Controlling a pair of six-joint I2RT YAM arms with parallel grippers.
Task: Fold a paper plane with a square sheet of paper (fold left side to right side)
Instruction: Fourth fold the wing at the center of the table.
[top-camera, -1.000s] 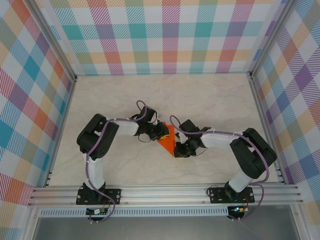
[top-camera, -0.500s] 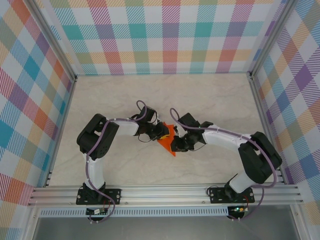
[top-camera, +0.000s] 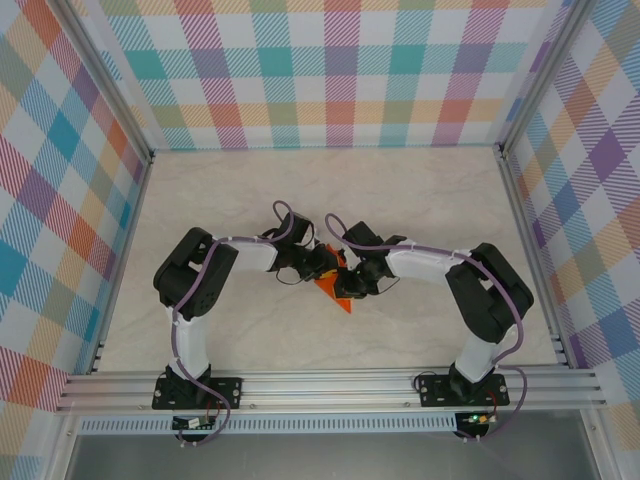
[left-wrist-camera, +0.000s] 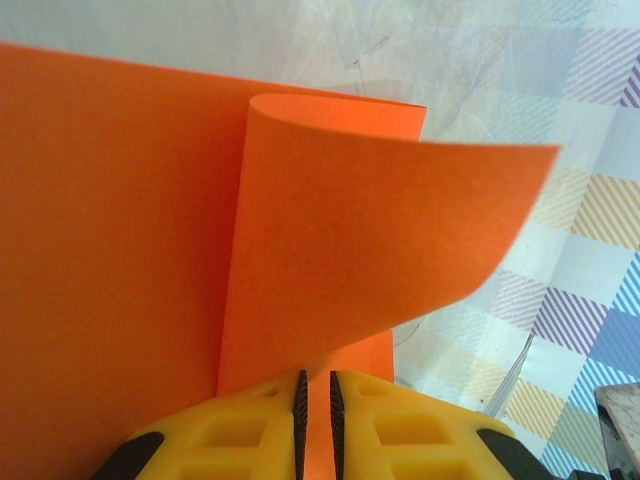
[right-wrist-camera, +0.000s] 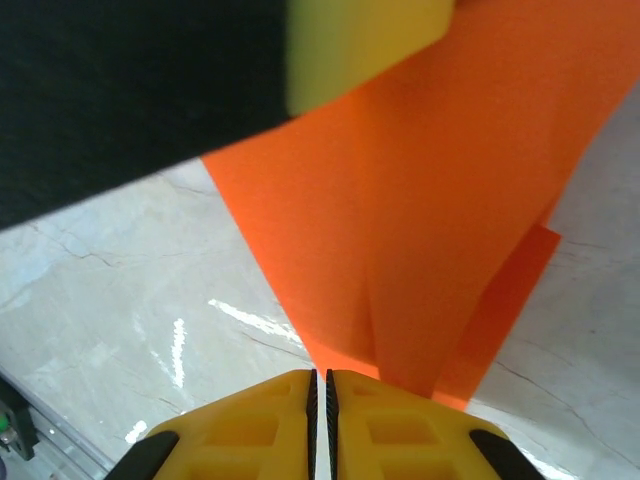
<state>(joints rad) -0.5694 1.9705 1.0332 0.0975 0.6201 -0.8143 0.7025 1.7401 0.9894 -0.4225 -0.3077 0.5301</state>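
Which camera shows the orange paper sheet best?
The left wrist view: the orange paper sheet looks large and sharp, with one flap curling over it. The right wrist view shows it close up but partly hidden by a blurred dark shape. In the top view it is just a small, distant patch.

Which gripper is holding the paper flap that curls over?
The left gripper: the paper curls over from its jaws; at the right gripper it runs straight.

Pale marble-look tabletop (top-camera: 400, 200), pastel plaid walls (top-camera: 330, 70) on three sides, aluminium rail (top-camera: 330, 385) in front
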